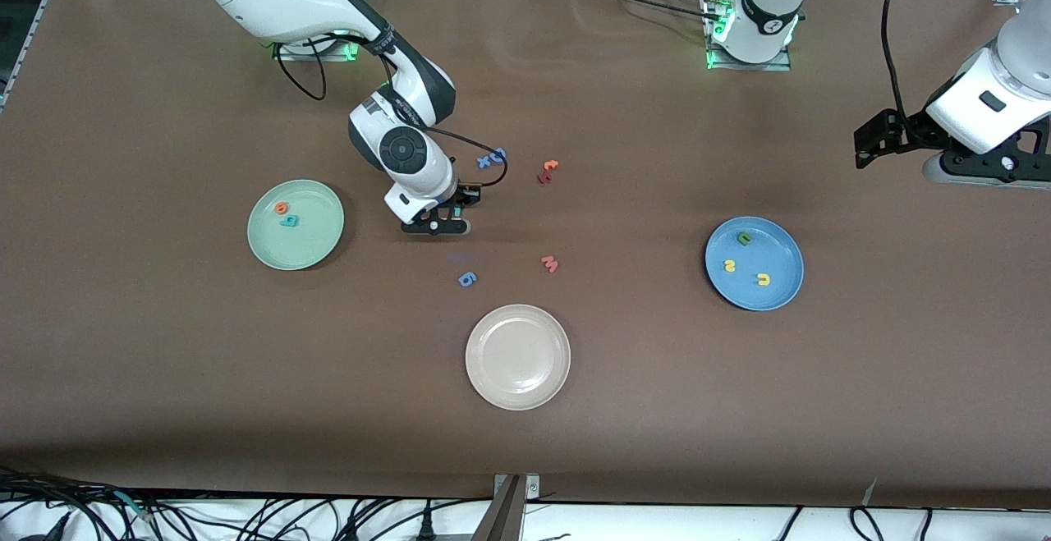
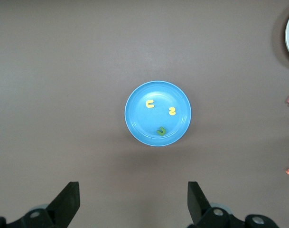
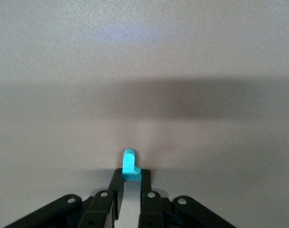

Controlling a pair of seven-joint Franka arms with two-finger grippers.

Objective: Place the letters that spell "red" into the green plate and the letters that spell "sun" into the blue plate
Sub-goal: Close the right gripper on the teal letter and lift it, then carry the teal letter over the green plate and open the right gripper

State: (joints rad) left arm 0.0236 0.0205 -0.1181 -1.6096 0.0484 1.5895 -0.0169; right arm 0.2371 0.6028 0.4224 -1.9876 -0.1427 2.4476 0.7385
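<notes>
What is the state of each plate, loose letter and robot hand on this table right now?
Green plate: holds the orange e and teal d.
Blue plate: holds yellow s, yellow arch, green arch.
Cream plate: nothing in it.
Teal r: pinched at table level.
Right gripper: fingers shut on the r.
Left gripper: fingers open, waiting above the blue plate.

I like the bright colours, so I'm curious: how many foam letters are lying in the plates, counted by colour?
Orange letter: 1
Teal letter: 1
Yellow letters: 2
Green letter: 1
Total: 5
</notes>
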